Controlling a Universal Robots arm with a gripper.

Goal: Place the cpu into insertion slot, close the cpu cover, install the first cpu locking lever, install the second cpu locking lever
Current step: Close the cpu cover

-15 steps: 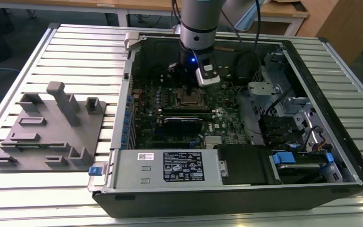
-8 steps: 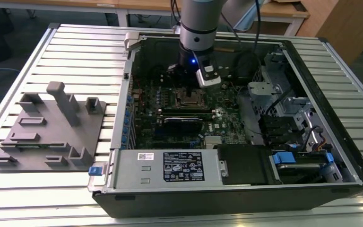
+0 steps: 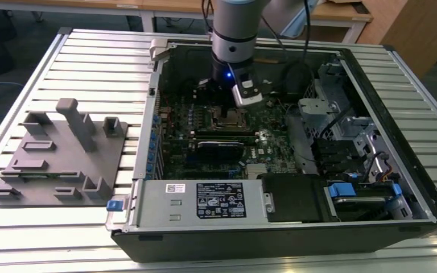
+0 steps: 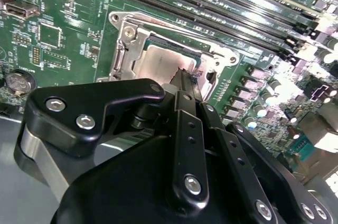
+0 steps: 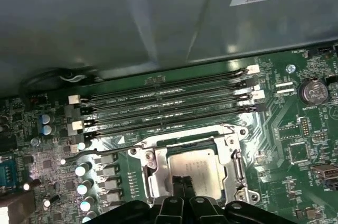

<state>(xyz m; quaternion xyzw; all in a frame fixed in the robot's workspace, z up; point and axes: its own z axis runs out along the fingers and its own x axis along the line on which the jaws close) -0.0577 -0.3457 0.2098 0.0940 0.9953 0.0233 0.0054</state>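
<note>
Gripper (image 4: 182,76) — fingers pinched together, nothing between them that we can see. The tips sit at one edge of the cpu (image 5: 199,161); touching or just above, we cannot tell. We judge the closed fingers serve as one pushing point, not a grasp. The cpu lies flat in the insertion slot (image 3: 229,118), just above centre in the exterior view, under the arm. The cpu cover (image 5: 156,170) appears folded down around it, chip showing through the window. Memory slots (image 5: 163,109) run just beside the socket — all on the motherboard (image 3: 203,153).
</note>
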